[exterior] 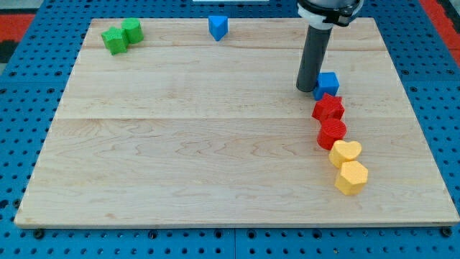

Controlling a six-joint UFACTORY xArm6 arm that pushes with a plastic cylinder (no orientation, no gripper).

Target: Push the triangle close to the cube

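- Starting nearest the view's bottom: a yellow hexagon block [351, 177] and a yellow heart block [345, 152] sit in a chain with a red round block [332, 132] and a red star block [328, 108], running up toward 12 o'clock along the right side of the wooden board [180, 144].
- Capping that chain is the blue cube [327, 83], touching the red star block.
- My tip [307, 88] stands just beside the blue cube, at its 9 o'clock. There are no fingers to open or close here, only the bare rod.
- Farthest away, the blue triangle [218, 26] lies near the board's top edge, well apart from my tip, roughly at its 10 o'clock.
- I judge the push must run from the triangle toward 4 o'clock, so my tip first needs to get round to the triangle's far, upper-left side.
- Two green blocks [121, 36] in the top-left corner are out of the way.
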